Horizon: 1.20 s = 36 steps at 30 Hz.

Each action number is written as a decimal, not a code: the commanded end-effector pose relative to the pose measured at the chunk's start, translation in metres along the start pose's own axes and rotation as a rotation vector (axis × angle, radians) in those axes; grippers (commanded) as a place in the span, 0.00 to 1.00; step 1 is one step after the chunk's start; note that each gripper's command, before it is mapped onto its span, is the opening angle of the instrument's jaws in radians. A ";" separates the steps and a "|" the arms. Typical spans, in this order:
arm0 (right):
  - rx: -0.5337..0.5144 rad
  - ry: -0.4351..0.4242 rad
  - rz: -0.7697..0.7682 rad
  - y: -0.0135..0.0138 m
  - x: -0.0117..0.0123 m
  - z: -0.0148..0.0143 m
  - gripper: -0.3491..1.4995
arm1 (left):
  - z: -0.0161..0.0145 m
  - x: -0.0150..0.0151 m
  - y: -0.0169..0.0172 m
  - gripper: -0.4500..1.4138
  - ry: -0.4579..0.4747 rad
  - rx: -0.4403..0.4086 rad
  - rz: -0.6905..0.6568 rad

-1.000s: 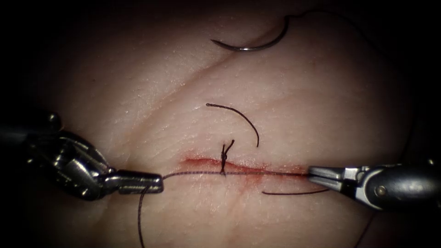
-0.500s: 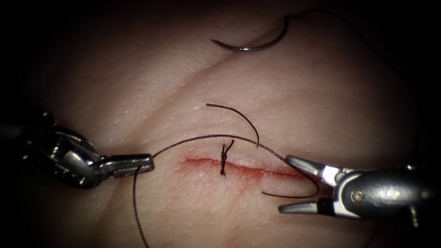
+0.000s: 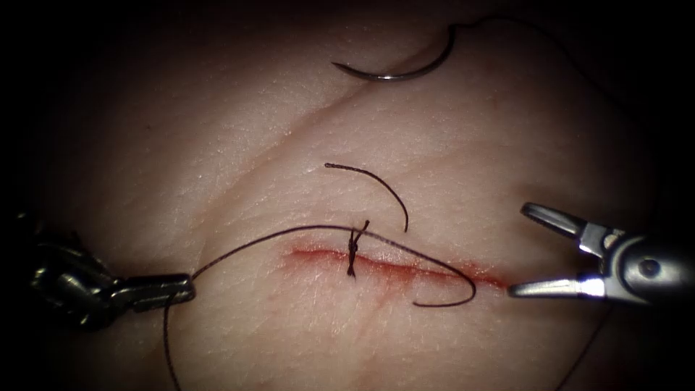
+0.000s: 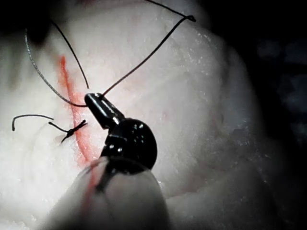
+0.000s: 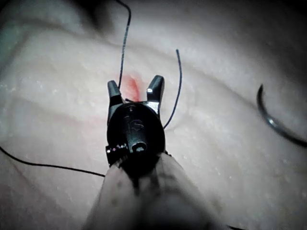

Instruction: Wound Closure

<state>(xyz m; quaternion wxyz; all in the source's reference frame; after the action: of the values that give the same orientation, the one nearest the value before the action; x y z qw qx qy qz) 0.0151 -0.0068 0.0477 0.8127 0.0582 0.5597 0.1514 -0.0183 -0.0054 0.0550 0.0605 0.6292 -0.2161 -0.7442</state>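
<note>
At the left edge the left hand (image 3: pixel 181 288) is pressed together on the thread (image 3: pixel 239 250), pinching it just left of the cut's left end. From there the thread arcs rightward, crosses just above the knot (image 3: pixel 352 253) seated on the cut (image 3: pixel 405 268), then curls down and back to where it enters the tissue below the cut's right half. A short cut end of thread (image 3: pixel 376 185) lies on the tissue (image 3: pixel 217 159) above the knot. Farther up, well apart from both hands, the needle (image 3: pixel 394 71) lies free on the tissue, not in it, its curve running left to right. At the right the right hand (image 3: pixel 523 250) is spread and holds nothing; the thread's bend lies near it, to its left.
</note>
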 end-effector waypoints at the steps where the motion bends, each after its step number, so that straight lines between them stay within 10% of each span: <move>1: -0.009 0.005 -0.001 0.0003 -0.0010 0.0011 0.68 | 0.0007 -0.0002 0.0007 0.00 0.003 -0.001 -0.001; 3: -0.005 0.006 -0.021 0.0007 -0.0016 0.0016 0.41 | 0.0009 -0.0003 0.0007 0.00 0.001 0.000 -0.001; 4: 0.001 0.009 -0.042 0.0012 -0.0023 0.0021 0.00 | 0.0010 -0.0005 0.0007 0.00 0.000 0.001 -0.001; 18: 0.032 0.002 -0.120 -0.0001 -0.0089 0.0094 0.00 | 0.0035 -0.0026 0.0004 0.00 0.026 0.006 -0.062; 36: 0.022 0.150 -0.122 -0.0029 -0.0045 0.0124 0.00 | 0.0102 -0.0072 0.0037 0.00 -0.077 -0.009 -0.092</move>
<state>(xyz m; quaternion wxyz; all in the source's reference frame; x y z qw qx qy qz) 0.0248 -0.0095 0.0551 0.7760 0.0204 0.6225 0.0997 -0.0272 -0.0036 0.0640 0.0195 0.6088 -0.1847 -0.7713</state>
